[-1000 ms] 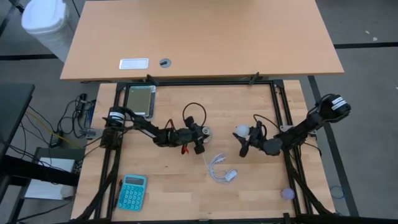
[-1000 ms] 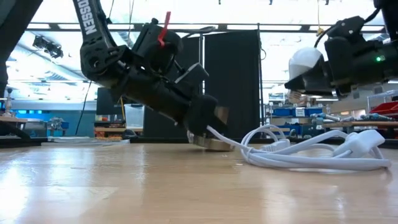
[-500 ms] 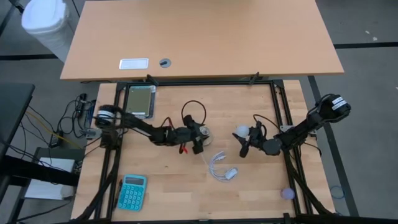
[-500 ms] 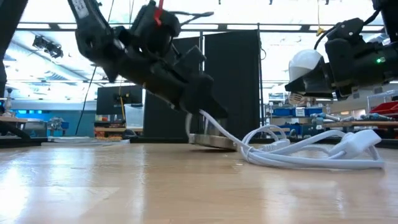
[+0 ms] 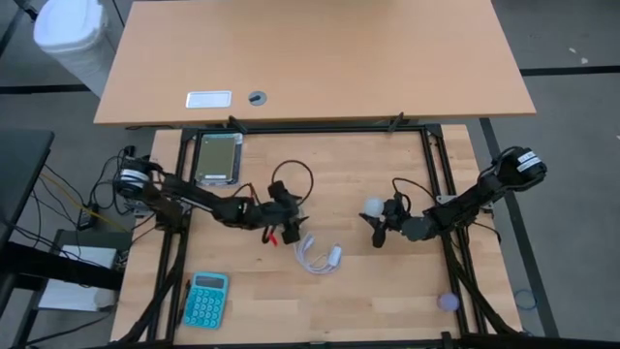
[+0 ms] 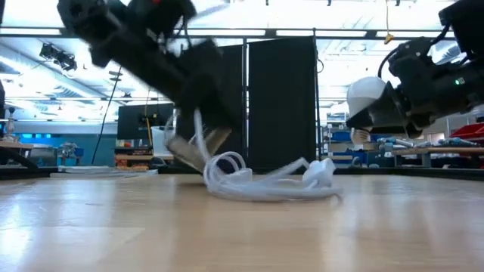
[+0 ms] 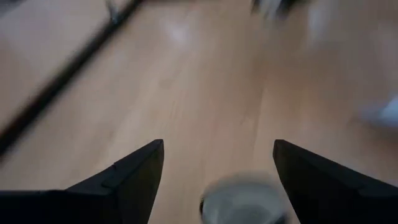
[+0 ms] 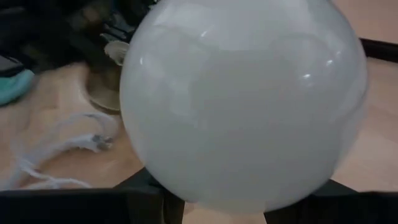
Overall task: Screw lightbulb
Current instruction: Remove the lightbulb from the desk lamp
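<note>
Above the wooden desk [image 5: 387, 281], the right tool [image 5: 379, 225] grips the frosted white lightbulb [image 5: 374, 206] aloft, while the left tool [image 5: 283, 221], now spread open, has dragged the grey socket disc [image 7: 242, 200] and white cord [image 5: 318, 256] leftward, widening the gap.

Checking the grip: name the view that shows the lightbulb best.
Right wrist view: the lightbulb fills it, between the right gripper's fingers. High view shows a small white dot; low view, its globe side-on; left wrist, nothing clear.

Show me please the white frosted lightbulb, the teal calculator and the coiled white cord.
white frosted lightbulb [image 5: 374, 206]: high view, on the round globe.
teal calculator [image 5: 205, 300]: high view, on the key face.
coiled white cord [image 5: 317, 257]: high view, on the coil.
</note>
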